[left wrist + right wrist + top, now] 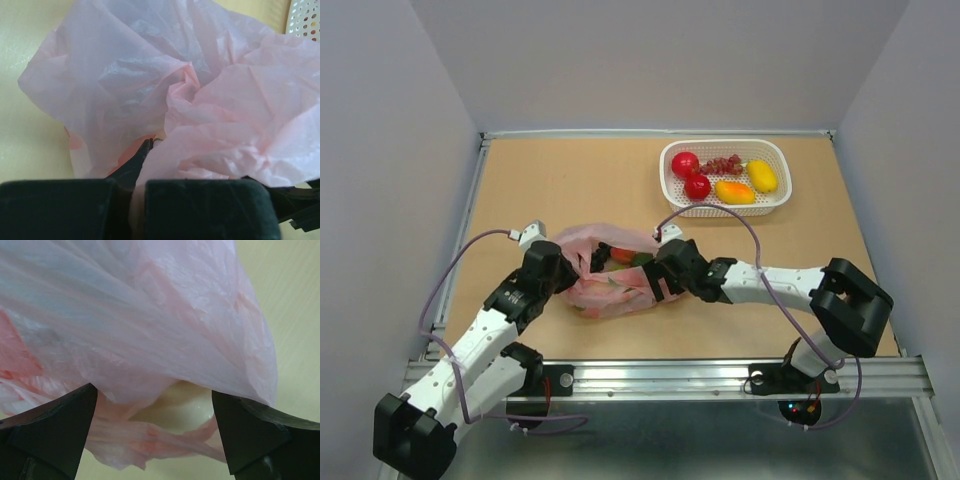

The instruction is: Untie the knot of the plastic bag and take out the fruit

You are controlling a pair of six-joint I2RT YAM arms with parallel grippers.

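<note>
Where the left gripper (132, 192) sits at the left side of the bag (200, 100), its pads are seen pressed together with a strip of pink film pinched between them, so it is noted as closed on the bag. The hold is judged to anchor that side so the film cannot slide while the other side is worked. The right gripper (155, 435) is recorded as fully spread, one finger on each side of a hanging fold at the bag's right side, with nothing gripped; whether the film is touched cannot be told. This placement is read as a set-up for a second pinch opposite the first, so that the mouth can be pulled apart. From above, the bag is found lying crumpled on the table (550, 180), toward its near edge and between the two grippers, with the mouth turned upward and gaping. No tied knot can be made out in any view, so the untying is judged done or nearly so. Fruit (625, 256), red and green, is visible inside the opening. More pieces are noted in the white basket (724, 143) at the far right, well apart from the bag; the basket is taken as the drop-off point. Thin film is expected to tear or slip if pulled sharply.
</note>
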